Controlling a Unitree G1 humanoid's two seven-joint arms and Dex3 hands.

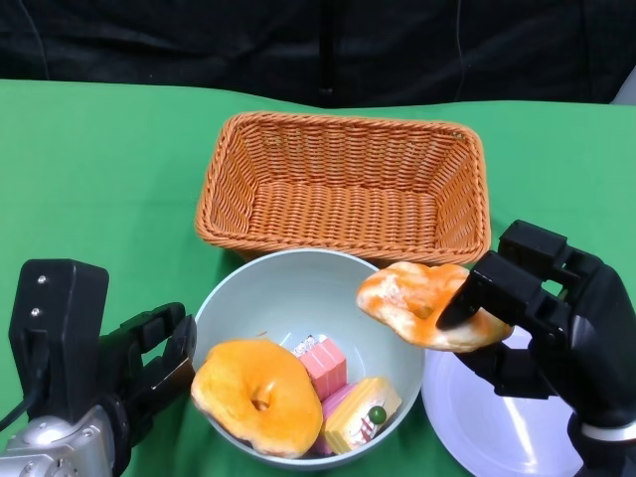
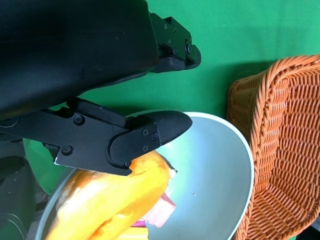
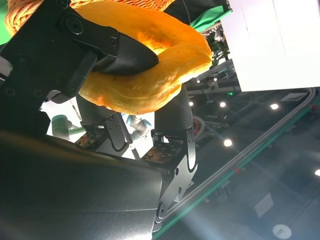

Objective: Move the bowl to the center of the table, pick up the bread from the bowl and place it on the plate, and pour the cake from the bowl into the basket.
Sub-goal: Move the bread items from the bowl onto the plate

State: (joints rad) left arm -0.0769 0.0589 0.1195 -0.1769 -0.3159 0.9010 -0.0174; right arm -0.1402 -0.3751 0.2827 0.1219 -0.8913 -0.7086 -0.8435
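My right hand (image 1: 542,318) holds a glazed bread ring (image 1: 422,303) in the air over the bowl's right rim, beside the light purple plate (image 1: 487,417). In the right wrist view its fingers (image 3: 110,50) clamp that bread (image 3: 150,85). The pale green bowl (image 1: 288,283) sits in front of the basket (image 1: 343,189). It holds a second orange bread ring (image 1: 256,396), a pink cake slice (image 1: 323,363) and a yellow cake slice (image 1: 363,412). My left hand (image 1: 149,363) is open at the bowl's left rim. In the left wrist view one finger (image 2: 135,140) reaches over the bowl (image 2: 215,170) above the bread (image 2: 110,200).
The wicker basket (image 2: 285,140) has nothing in it and stands just behind the bowl, nearly touching it. Green cloth covers the table (image 1: 89,179), with open room on both sides of the basket. The plate is cut off by the lower right edge.
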